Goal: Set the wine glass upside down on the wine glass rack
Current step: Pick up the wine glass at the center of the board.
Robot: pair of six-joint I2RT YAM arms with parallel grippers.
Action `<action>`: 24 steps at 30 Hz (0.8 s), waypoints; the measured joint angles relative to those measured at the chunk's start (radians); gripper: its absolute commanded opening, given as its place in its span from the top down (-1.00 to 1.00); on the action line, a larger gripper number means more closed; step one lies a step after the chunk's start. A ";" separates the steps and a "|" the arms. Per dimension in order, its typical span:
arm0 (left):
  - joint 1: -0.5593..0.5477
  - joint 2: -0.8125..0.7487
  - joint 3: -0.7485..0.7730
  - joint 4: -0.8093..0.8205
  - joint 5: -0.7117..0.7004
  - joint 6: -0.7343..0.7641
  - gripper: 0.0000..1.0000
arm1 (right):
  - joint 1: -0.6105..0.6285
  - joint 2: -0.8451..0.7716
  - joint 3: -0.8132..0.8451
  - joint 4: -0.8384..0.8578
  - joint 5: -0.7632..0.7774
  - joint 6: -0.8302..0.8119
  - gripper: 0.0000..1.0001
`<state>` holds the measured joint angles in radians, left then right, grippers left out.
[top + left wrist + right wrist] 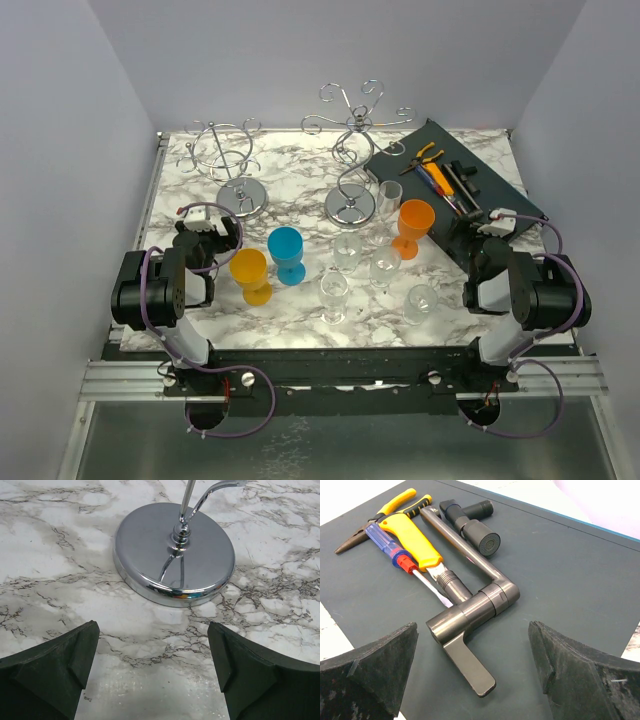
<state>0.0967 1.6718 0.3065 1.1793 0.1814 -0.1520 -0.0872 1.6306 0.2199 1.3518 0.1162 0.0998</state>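
Mostly faint clear wine glasses (pixel 333 295), rack (pixel 175 560) top cropped, left end effector (pixel 153 647) wide, right end effector (pixel 473 647) wide

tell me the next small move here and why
Probably swing the right claw left, off the tool mat, toward the orange wine glass. Both claws are open and empty. The right one faces tools rather than glassware, the left claw faces a rack base, and that glass stands upright, nearest the right claw.
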 measured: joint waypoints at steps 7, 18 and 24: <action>0.000 0.000 0.000 0.000 0.000 0.000 -0.98 | 0.000 -0.001 0.000 -0.002 0.003 0.001 -1.00; 0.002 -0.155 0.112 -0.270 0.000 -0.001 -0.97 | 0.000 -0.320 0.111 -0.389 0.149 0.093 -1.00; 0.002 -0.331 0.257 -0.586 0.026 -0.010 -0.97 | -0.013 -0.473 0.323 -0.826 0.293 0.389 -1.00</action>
<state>0.0990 1.3407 0.5640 0.5934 0.2070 -0.1623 -0.1001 1.1576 0.5434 0.5262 0.4091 0.4885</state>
